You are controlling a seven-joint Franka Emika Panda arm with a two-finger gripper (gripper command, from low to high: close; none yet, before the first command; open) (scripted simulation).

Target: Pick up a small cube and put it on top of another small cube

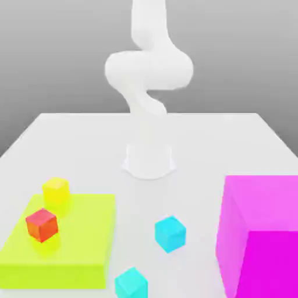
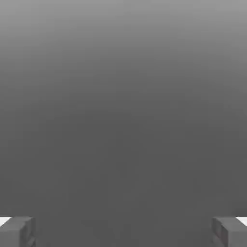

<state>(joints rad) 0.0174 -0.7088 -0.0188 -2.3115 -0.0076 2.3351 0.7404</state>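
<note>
The gripper (image 2: 123,232) is spread wide with nothing pinched, presumably so that a cube can be straddled. Two cyan cubes (image 1: 170,234) (image 1: 131,283) are seen apart on the table (image 1: 192,139), between lime slab (image 1: 64,233) and magenta block (image 1: 259,201), leaving either graspable.

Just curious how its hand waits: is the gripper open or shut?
Open: the gripper has its two fingers wide apart, nothing between them.

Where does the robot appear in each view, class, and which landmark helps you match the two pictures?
Exterior view: its white arm rises in the middle, behind the cubes.
Hand view: its open gripper has one finger in each of two corners.
Shared landmark: the plain grey background, seemingly the same in both.
</note>
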